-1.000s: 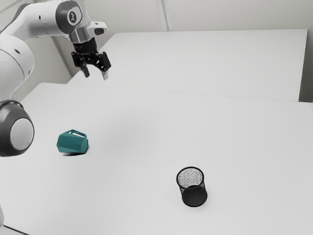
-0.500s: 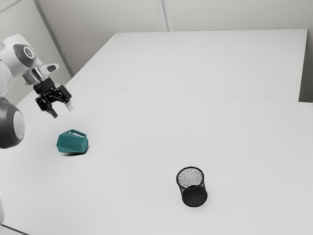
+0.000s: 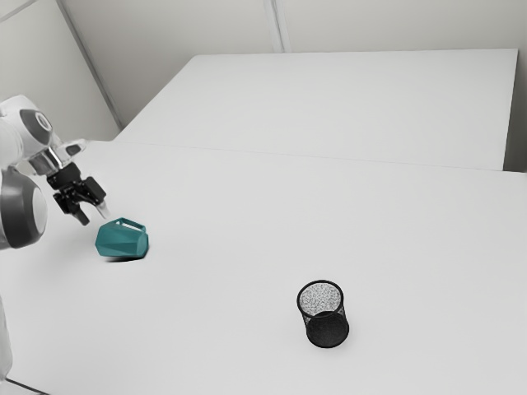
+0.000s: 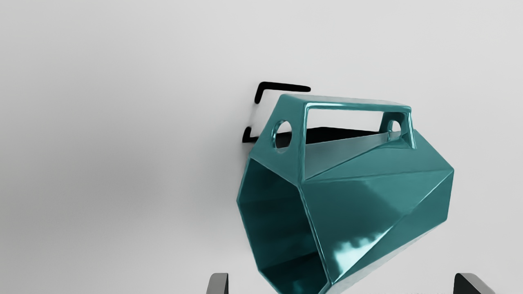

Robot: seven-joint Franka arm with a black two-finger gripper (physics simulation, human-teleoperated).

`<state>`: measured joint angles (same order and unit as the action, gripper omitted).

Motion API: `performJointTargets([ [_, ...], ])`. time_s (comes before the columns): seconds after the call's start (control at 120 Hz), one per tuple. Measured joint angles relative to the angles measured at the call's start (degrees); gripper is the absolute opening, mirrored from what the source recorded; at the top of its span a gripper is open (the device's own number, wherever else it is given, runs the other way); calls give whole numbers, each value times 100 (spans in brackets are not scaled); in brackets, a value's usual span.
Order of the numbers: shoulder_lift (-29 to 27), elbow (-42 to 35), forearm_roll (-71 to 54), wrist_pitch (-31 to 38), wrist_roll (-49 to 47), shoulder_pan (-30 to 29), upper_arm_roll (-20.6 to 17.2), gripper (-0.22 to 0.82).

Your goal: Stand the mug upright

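The mug [image 3: 122, 242] lies on its side on the table [image 3: 218, 247], toward the exterior view's left, with my gripper [image 3: 92, 218] near it, on its exterior-view left side. Well apart, toward the exterior view's right and nearer the camera, the bin [image 3: 324, 314] stands upright on the table.

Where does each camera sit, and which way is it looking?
Exterior view: beside the arm, looking down across the table at the mug and the mesh cup; the arm and its jaws show toward the view's left.
Wrist view: at the arm's end, looking down at the mug lying on its side; the tips of the open jaws show at the bottom edge.
Both share: mug, table, jaws.
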<state>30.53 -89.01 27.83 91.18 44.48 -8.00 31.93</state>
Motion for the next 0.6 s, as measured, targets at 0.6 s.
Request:
performJointTargets([
  [0.6, 55, -372, 764, -2, 1067, -21, 116, 60],
])
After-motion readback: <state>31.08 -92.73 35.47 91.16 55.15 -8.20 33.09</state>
